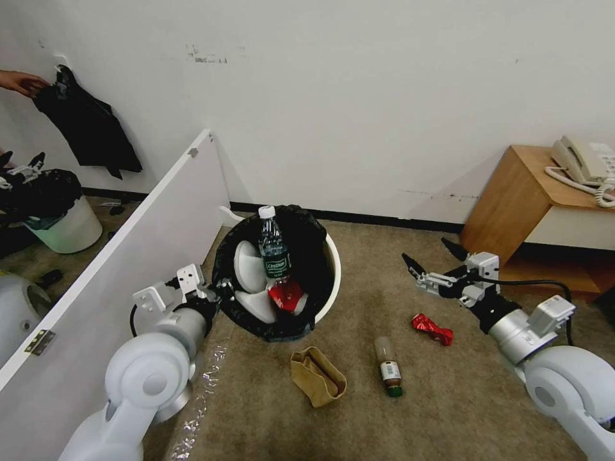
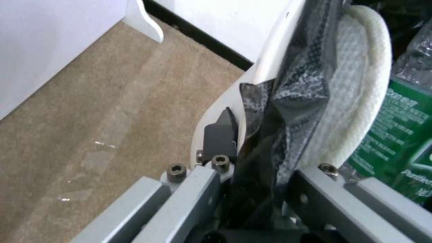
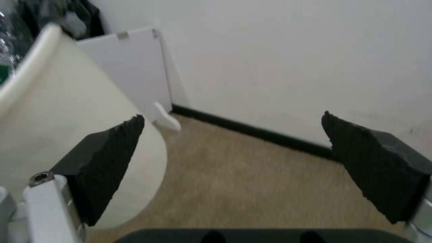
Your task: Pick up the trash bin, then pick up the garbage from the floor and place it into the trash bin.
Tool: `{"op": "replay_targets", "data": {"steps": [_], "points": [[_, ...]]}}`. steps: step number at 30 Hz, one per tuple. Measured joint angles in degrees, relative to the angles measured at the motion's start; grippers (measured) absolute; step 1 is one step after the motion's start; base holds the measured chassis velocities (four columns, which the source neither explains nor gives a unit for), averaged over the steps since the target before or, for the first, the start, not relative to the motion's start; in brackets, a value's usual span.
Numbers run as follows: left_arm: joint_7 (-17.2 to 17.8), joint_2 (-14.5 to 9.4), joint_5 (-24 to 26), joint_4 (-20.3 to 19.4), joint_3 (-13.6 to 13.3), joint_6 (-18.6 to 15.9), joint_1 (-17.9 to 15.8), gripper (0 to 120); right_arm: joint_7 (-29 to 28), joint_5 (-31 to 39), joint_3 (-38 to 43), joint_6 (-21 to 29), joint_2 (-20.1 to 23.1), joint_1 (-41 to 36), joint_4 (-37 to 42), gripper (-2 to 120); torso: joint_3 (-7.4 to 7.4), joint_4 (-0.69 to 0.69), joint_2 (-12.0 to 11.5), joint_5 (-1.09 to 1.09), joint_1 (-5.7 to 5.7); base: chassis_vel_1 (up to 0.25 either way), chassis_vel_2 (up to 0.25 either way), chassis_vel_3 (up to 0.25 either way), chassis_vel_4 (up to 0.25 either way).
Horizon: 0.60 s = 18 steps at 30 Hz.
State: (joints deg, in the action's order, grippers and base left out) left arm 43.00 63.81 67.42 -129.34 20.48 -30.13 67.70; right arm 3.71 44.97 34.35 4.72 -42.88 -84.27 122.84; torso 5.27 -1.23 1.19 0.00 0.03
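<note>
The left claw (image 1: pixel 221 289) is clamping the rim of the trash bin (image 1: pixel 332 256), one finger outside the white wall and the other inside against the crinkly black liner (image 2: pixel 288 84), and the bin is hanging tilted with its mouth facing us. Inside, just beyond that claw, a white slipper (image 1: pixel 248 264), a clear bottle with a green label (image 1: pixel 274 253) and a red-and-white snack packet (image 1: pixel 286 294) are sitting piled together. The right claw (image 1: pixel 435 259) is hovering with its black pads (image 3: pixel 108 162) spread wide apart, gripping nothing, the bin's white side just beside it. Below and a little inward of that claw, a crushed red can (image 1: pixel 432 328) is lying on the carpet (image 1: pixel 448 397); farther toward the left claw, a small bottle with a white label (image 1: pixel 387 366) and a tan paper bag (image 1: pixel 317 376) are waiting. The can looks featherlight, crinkly and slippery, likely to squash, so pinching across its middle seems best; the bottle looks stiff, round and liable to roll, so across the body; the bag looks soft, so take its folded edge
</note>
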Motion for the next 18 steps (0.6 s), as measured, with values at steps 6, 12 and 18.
{"op": "replay_targets", "data": {"steps": [6, 12, 18], "points": [[-0.87, 1.40, -0.92, 2.25, -1.26, 0.06, -2.50, 1, -3.41, 4.65, -3.99, 1.52, 3.02, 1.93, -2.28, 100, 0.00, 0.01, 0.00, 0.00, 0.00, 0.000, 0.000, 0.000, 0.000], [-2.41, 3.65, -2.78, 3.03, -1.30, -0.16, -2.94, 1, -7.76, 10.76, -9.70, 4.57, 4.94, 4.72, -5.26, 100, 0.00, 0.01, 0.00, 0.00, 0.00, 0.000, 0.000, 0.000, 0.000], [-4.14, 4.65, -3.83, 2.24, -0.20, -0.45, -1.63, 1, -11.39, 14.80, -13.87, 7.02, 5.01, 6.33, -6.82, 100, -0.01, 0.01, 0.00, 0.00, 0.00, 0.000, 0.000, 0.000, 0.000]]}}
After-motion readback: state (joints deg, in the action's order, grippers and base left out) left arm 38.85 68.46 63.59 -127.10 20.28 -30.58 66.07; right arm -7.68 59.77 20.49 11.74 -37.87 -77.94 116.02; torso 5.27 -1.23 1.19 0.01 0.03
